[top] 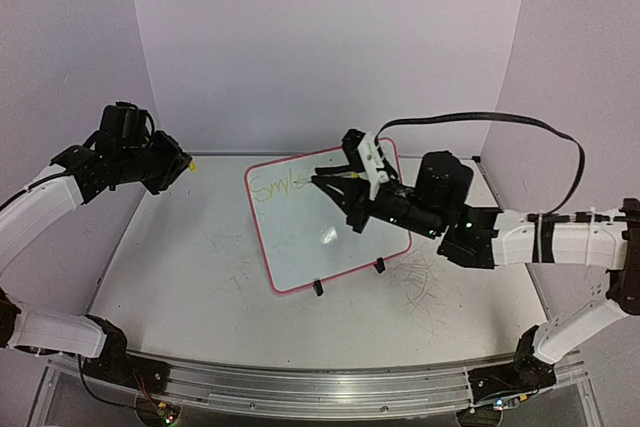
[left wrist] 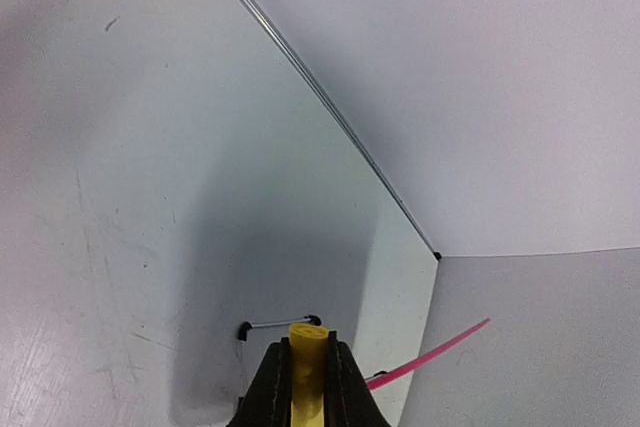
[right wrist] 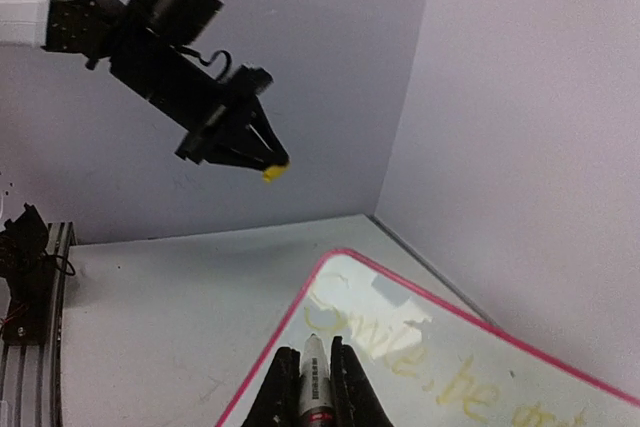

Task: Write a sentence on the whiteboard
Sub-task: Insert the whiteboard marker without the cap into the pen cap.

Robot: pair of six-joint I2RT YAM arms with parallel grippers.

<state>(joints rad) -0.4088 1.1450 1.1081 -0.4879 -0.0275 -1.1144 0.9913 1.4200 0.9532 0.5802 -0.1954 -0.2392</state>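
The whiteboard with its pink-red frame lies tilted in the middle of the table. The yellow-green sentence runs along its far edge; only "Smile" shows in the top external view, the rest is hidden under my right gripper. The right gripper is shut on a marker, tip forward, high above the board. My left gripper hangs in the air left of the board, shut on a yellow marker cap. The cap also shows in the right wrist view.
Pale walls close the table at the back and both sides. The board's pink edge shows in the left wrist view. Two black clip feet stick out at the board's near edge. A black cable loops over the right arm.
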